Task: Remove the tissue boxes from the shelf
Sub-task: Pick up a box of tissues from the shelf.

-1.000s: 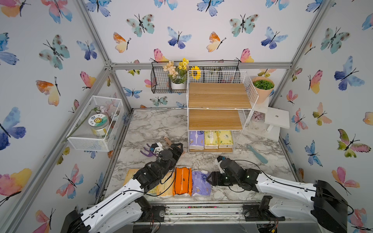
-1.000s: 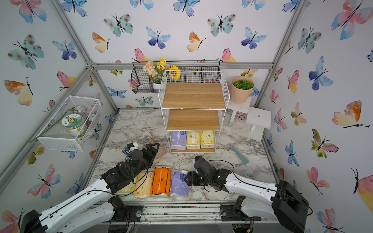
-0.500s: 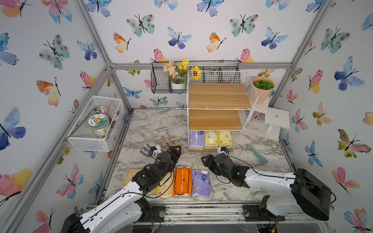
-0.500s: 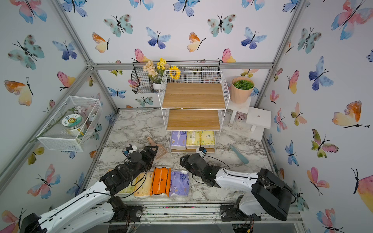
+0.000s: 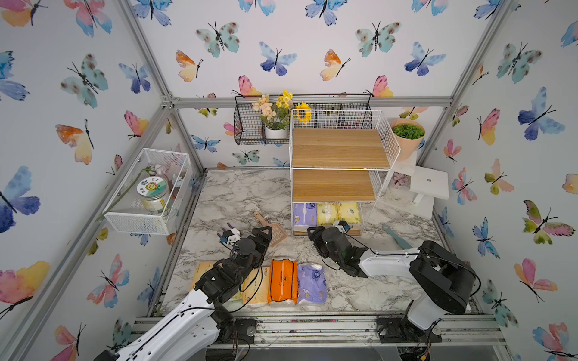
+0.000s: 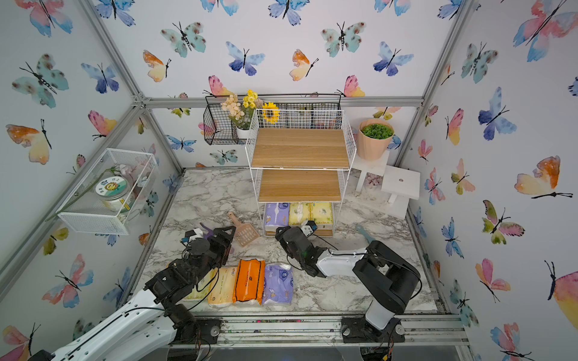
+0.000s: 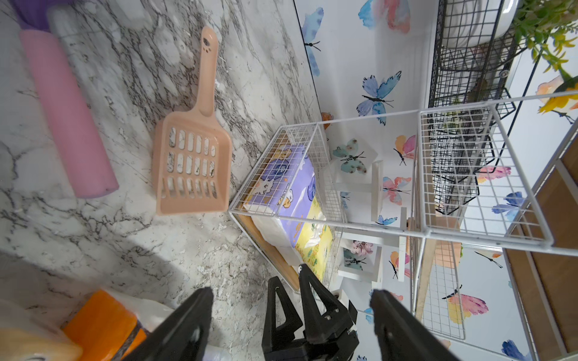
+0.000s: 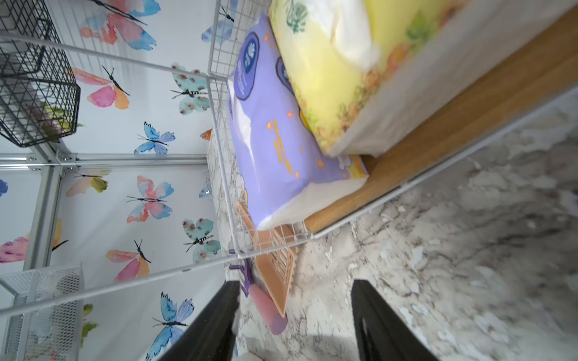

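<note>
Clearing the shelf (image 5: 337,184), right of centre in both top views, with bare upper boards and three tissue packs (image 5: 327,213) on its bottom tier; removed packs (image 5: 283,281) at lower centre. Reaching toward the lilac pack (image 8: 269,134) with right gripper (image 8: 294,286) parted and empty; left gripper (image 5: 262,232) likewise spread, holding nothing. Next, probably: advance, straddle that pack, clamp, withdraw.

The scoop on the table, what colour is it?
The scoop is peach-pink, clearest in the left wrist view.
</note>
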Robot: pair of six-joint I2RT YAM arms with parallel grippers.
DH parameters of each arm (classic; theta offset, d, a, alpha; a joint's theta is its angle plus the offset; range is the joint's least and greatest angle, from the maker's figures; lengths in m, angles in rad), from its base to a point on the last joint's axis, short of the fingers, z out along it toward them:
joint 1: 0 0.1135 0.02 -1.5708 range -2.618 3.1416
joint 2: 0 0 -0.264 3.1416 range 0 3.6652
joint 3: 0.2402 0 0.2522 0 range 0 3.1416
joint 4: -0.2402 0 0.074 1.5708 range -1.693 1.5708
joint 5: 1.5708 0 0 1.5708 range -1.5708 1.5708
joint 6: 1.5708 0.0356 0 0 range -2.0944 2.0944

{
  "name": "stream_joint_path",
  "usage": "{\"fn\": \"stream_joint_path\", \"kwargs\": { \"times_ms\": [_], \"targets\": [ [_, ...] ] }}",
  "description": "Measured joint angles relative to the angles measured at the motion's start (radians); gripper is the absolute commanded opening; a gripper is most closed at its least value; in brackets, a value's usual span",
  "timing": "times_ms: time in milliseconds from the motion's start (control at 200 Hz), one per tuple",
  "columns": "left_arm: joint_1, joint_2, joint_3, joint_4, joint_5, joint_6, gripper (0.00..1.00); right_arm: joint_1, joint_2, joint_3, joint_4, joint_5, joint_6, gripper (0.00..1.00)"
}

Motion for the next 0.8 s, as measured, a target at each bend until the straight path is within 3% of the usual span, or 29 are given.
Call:
{"fn": "stream_joint_path", "kwargs": {
  "times_ms": [220, 801],
  "targets": [
    [0.034, -0.035, -0.028, -0.031, 0.012, 0.0, 0.84, -0.04, 0.048, 0.037, -0.002, 0.001, 0.016, 0.49],
    [0.045, -0.059, -0.031, -0.042, 0.02, 0.0, 0.84, -0.091, 0.136, 0.095, -0.013, -0.003, 0.028, 0.32]
  ]
}}
